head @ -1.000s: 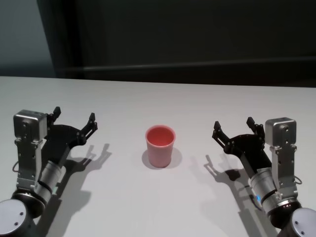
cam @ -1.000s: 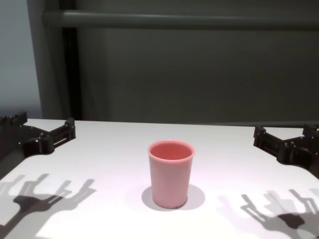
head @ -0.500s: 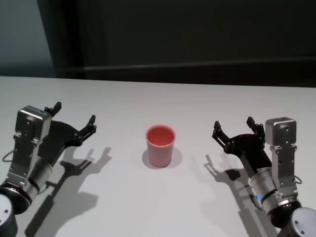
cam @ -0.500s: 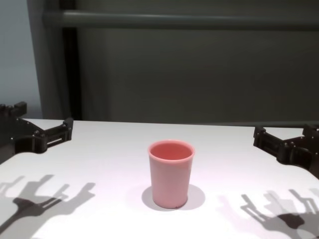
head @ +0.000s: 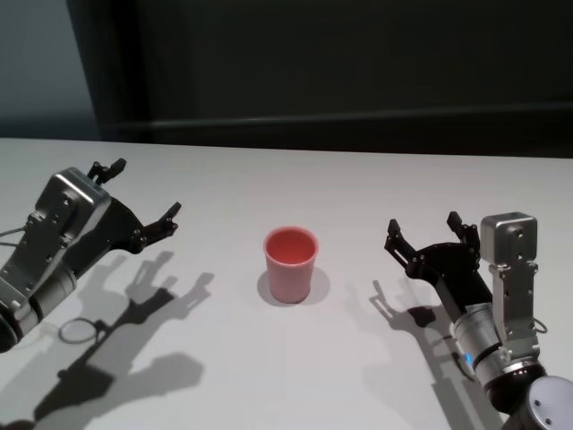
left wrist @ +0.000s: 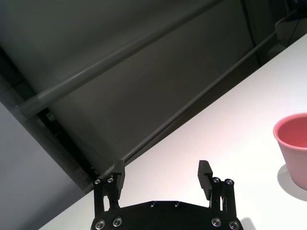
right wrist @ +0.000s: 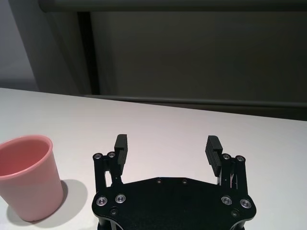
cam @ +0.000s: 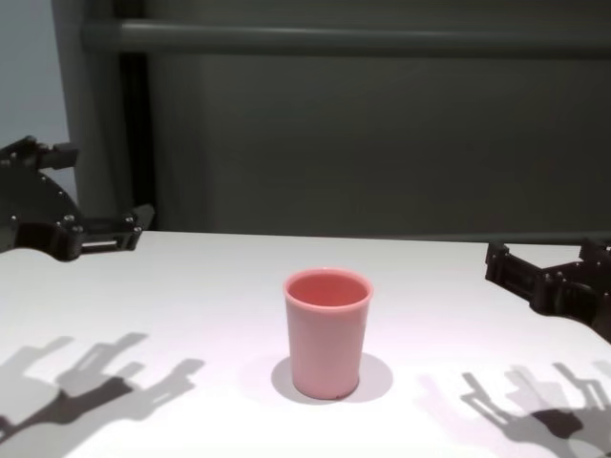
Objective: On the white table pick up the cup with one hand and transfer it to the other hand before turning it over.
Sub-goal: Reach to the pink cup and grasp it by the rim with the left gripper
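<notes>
Both grippers well off cup (head: 290,264)

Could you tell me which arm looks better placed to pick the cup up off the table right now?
Probably the right. The left gripper is open, raised off the white table and tilted toward the upright cup. The right gripper is open too, but sits low beside the cup.

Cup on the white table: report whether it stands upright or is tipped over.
Upright. The cup rests on its narrow base on the white table, open rim facing up, interior visible.
</notes>
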